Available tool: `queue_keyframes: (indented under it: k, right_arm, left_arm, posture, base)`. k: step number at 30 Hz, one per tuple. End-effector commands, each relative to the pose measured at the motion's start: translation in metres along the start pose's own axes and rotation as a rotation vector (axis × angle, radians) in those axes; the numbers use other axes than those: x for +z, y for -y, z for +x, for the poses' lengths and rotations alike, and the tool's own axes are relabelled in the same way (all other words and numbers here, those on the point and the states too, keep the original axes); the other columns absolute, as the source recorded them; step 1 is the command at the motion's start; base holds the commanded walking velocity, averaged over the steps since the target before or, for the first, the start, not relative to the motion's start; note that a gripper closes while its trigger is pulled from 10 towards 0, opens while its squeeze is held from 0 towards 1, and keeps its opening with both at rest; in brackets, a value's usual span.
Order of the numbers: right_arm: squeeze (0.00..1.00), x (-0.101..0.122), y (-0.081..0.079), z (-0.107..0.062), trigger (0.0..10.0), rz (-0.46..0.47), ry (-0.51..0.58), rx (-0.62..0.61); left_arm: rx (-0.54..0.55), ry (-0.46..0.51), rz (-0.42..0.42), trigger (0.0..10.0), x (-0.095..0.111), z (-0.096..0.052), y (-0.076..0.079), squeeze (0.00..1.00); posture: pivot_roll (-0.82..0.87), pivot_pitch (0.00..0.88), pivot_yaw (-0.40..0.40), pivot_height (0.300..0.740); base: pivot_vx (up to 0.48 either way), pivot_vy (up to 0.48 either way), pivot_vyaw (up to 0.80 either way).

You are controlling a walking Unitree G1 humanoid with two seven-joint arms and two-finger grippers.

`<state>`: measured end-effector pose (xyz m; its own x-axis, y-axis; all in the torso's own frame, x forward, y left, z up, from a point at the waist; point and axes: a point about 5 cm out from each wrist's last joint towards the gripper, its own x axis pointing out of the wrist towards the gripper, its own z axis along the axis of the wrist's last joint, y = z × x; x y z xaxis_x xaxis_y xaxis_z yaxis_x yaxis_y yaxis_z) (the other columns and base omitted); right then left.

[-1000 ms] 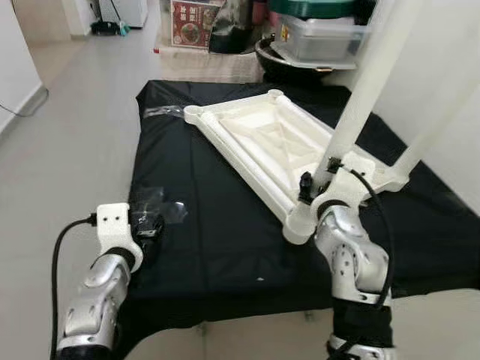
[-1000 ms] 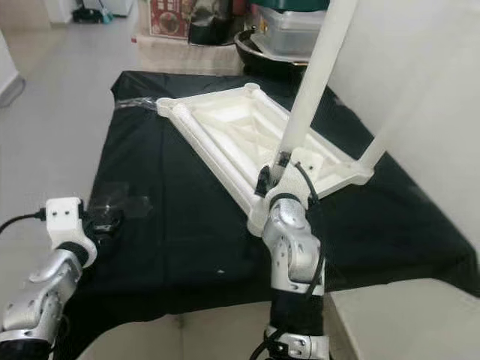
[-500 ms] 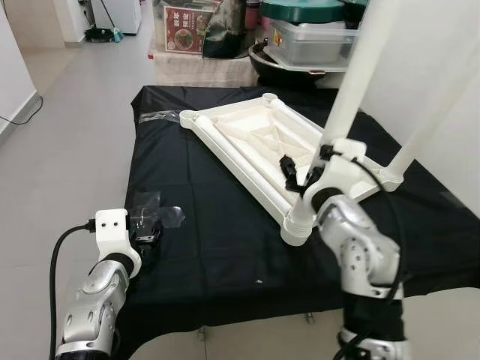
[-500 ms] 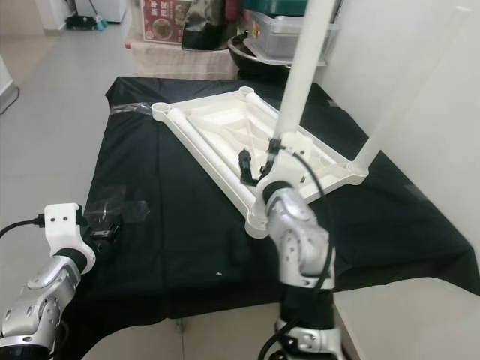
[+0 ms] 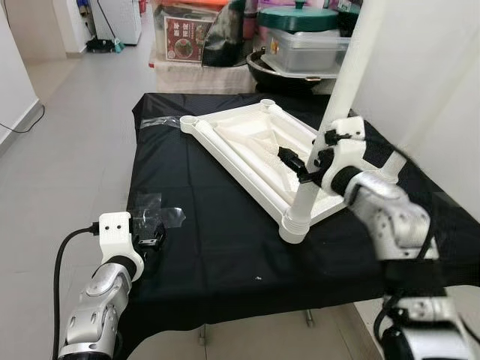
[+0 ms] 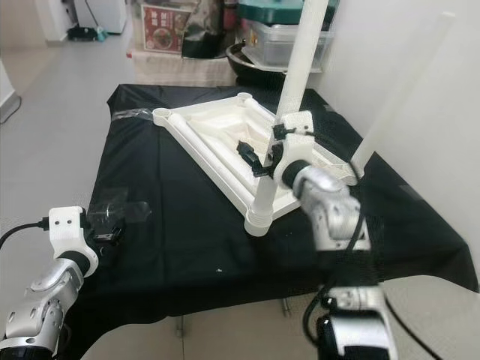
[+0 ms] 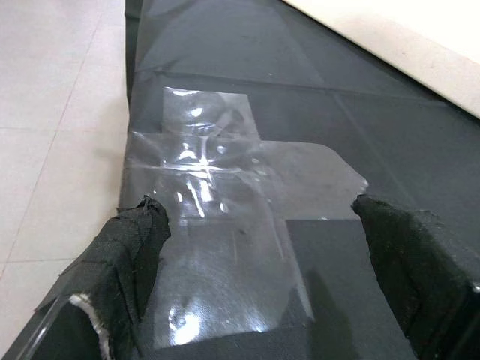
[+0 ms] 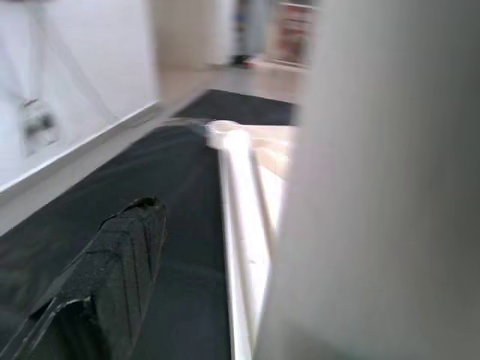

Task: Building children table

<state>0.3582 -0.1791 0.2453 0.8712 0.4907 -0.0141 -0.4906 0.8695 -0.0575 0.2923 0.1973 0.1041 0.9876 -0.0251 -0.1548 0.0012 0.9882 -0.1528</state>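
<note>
Partly blurred, right gripper (image 5: 294, 161) parted beside table leg (image 5: 346, 79); left gripper (image 7: 277, 277) parted.

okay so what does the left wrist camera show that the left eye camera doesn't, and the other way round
Left wrist: a close look at the crinkled clear tape stuck on the black cloth, framed by the left gripper's open black fingers.

Left eye: the upturned white tabletop, a white leg standing from it at the right gripper, and storage bins behind.

Both: the black cloth, tape and pale floor.
</note>
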Motion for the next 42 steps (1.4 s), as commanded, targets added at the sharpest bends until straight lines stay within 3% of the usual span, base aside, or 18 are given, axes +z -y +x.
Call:
queue_keyframes:
  k: [1, 3, 5, 6, 12, 23, 24, 25, 27, 28, 39, 42]
  right_arm:
    - [0.0, 0.001, -0.006, 0.003, 10.0, -0.02, 0.017, 0.116]
    - [0.0, 0.001, -0.005, 0.003, 10.0, -0.027, 0.021, 0.135]
    - [0.0, 0.003, -0.002, 0.002, 10.0, -0.042, 0.023, 0.232]
    - [0.0, 0.005, -0.001, -0.002, 10.0, -0.025, 0.02, 0.37]
    - [0.0, 0.001, 0.002, 0.001, 10.0, -0.052, 0.004, 0.468]
    - [0.0, 0.0, 0.008, 0.018, 10.0, -0.126, -0.015, 0.471]
    - [0.0, 0.0, 0.009, 0.019, 7.1, -0.134, -0.017, 0.479]
    - [0.0, 0.0, 0.009, 0.019, 7.1, -0.134, -0.017, 0.479]
    - [0.0, 0.002, 0.01, 0.021, 3.2, -0.154, -0.013, 0.504]
    - [0.0, 0.003, 0.01, 0.021, 0.0, -0.161, -0.011, 0.509]
    - [0.0, 0.002, 0.016, 0.023, 0.0, -0.166, 0.001, 0.506]
    - [0.0, -0.004, 0.02, 0.026, 0.0, -0.139, -0.005, 0.411]
  left_arm:
    - [-0.001, -0.006, 0.021, 10.0, 0.0, 0.001, -0.001, 0.0]
    - [-0.001, -0.006, 0.021, 10.0, 0.0, 0.002, -0.001, 0.0]
    - [-0.001, -0.006, 0.023, 10.0, 0.0, 0.001, -0.001, 0.0]
    - [-0.002, -0.005, 0.023, 10.0, 0.0, 0.001, -0.001, 0.0]
    - [-0.003, -0.008, 0.023, 10.0, -0.001, 0.001, -0.001, 0.0]
    - [-0.006, -0.012, 0.03, 10.0, -0.001, 0.001, -0.001, 0.0]
    - [-0.006, -0.012, 0.03, 10.0, -0.001, 0.001, -0.001, 0.0]
    - [-0.006, -0.012, 0.03, 10.0, -0.001, 0.001, -0.001, 0.0]
    - [-0.006, -0.013, 0.031, 10.0, -0.002, 0.001, -0.001, 0.0]
    - [-0.006, -0.014, 0.031, 10.0, -0.002, 0.0, -0.001, 0.0]
    - [-0.005, -0.018, 0.027, 10.0, -0.005, 0.0, 0.0, 0.0]
    - [-0.008, -0.021, 0.027, 10.0, -0.005, 0.0, 0.001, 0.0]
  posture:
    - [0.06, 0.0, -0.109, 0.74]
    - [0.06, 0.0, -0.109, 0.74]
    - [0.07, 0.0, -0.111, 0.74]
    - [0.07, 0.0, -0.116, 0.74]
    - [0.08, 0.0, -0.116, 0.74]
    - [0.09, 0.0, -0.118, 0.74]
    - [0.09, 0.0, -0.122, 0.74]
    - [0.09, 0.0, -0.122, 0.74]
    - [0.1, 0.0, -0.125, 0.74]
    - [0.1, 0.0, -0.126, 0.74]
    - [0.1, 0.0, -0.132, 0.74]
    - [0.1, 0.0, -0.13, 0.74]
  base:
    - [0.0, 0.0, 0.0]
    - [0.0, 0.0, 0.0]
    - [0.0, 0.0, 0.0]
    - [0.0, 0.0, 0.0]
    - [0.0, 0.0, 0.0]
    - [0.0, 0.0, 0.0]
    - [0.0, 0.0, 0.0]
    - [0.0, 0.0, 0.0]
    - [0.0, 0.0, 0.0]
    - [0.0, 0.0, 0.0]
    - [0.0, 0.0, 0.0]
    - [0.0, 0.0, 0.0]
